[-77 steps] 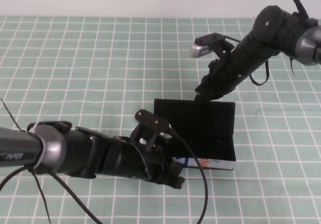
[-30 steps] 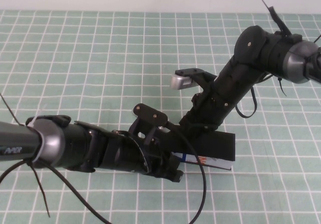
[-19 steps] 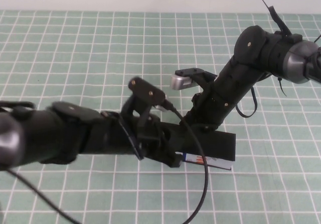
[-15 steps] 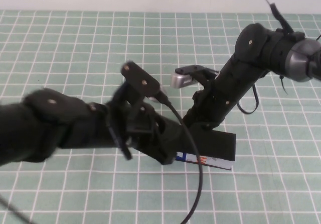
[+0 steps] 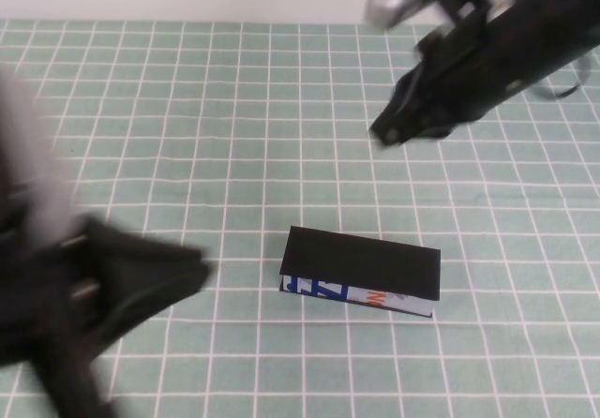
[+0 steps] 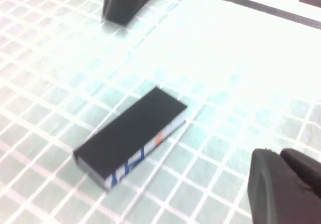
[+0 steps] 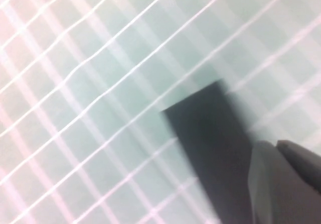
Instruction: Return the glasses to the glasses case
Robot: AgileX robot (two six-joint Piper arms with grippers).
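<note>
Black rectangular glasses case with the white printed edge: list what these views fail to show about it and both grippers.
- Glasses: unseen in any view; the closed lid of the black rectangular glasses case hides its inside.
- Left gripper: motion-blurred in the high view, low on the robot's left; fingers unreadable.
- Right gripper: raised beyond the case, blurred; empty.

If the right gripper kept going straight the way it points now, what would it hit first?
Probably bare table mat, left of and beyond the closed glasses case. The right gripper, shut, aims down-left, seemingly missing the case; depth is unclear. The left gripper sits near-left.
</note>
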